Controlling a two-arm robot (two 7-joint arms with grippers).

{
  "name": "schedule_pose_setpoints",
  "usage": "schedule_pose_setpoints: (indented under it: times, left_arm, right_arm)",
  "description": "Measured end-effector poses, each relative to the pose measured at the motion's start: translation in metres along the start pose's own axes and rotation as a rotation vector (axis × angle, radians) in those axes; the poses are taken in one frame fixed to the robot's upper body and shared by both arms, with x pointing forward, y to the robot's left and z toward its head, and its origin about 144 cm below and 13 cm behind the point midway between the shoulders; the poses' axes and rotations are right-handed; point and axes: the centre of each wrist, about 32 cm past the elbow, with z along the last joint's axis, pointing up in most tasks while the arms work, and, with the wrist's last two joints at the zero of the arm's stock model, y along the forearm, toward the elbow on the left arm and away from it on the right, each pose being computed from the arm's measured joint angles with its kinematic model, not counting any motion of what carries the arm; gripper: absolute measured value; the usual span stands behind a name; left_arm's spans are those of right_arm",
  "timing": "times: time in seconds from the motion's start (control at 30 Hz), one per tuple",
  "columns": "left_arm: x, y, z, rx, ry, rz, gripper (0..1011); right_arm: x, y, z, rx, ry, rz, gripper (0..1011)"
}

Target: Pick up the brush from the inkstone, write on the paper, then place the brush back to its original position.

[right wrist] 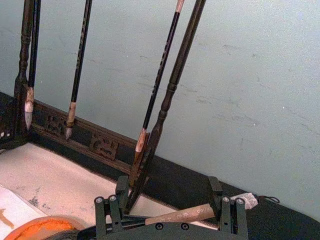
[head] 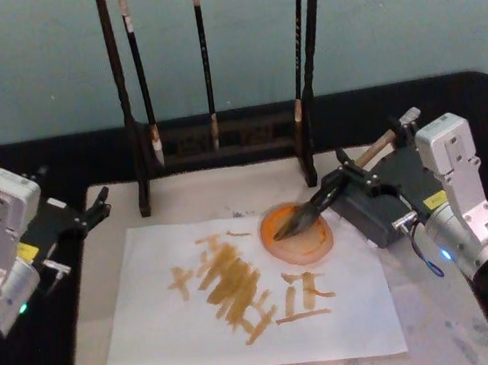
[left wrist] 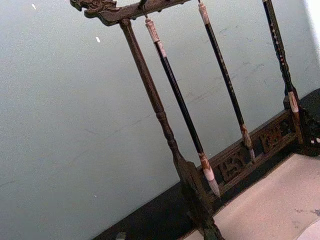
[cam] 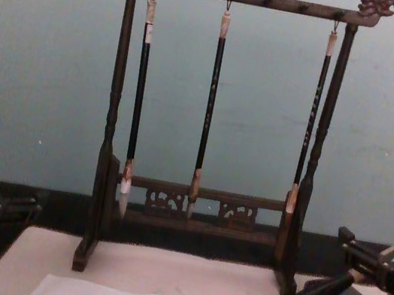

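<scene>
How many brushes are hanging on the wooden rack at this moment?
3. On the rack, the left hanging brush is near the left post, the middle hanging brush at the centre, the right hanging brush beside the right post. None seem hidden.

Dim, even indoor light, bluish cast — soft focus throughout, faint shadows, no glare

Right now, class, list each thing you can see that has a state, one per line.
Brush: resting tilted, tuft on the inkstone.
Inkstone: covered in orange ink.
Paper: flat, marked with orange strokes.
Right gripper: open by the brush.
Left gripper: idle at the table's left.
Three thin brushes: hanging on the rack.
</scene>
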Motion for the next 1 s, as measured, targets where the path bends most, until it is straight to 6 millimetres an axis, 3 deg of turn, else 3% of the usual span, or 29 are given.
schedule_pose_setpoints:
  times: [1.0]
  left_arm:
    - [0.0000, 0.0000, 0.0000, 0.000, 0.000, 0.000, 1010]
  right_arm:
    - [0.0000, 0.0000, 0.0000, 0.000, 0.000, 0.000, 1000]
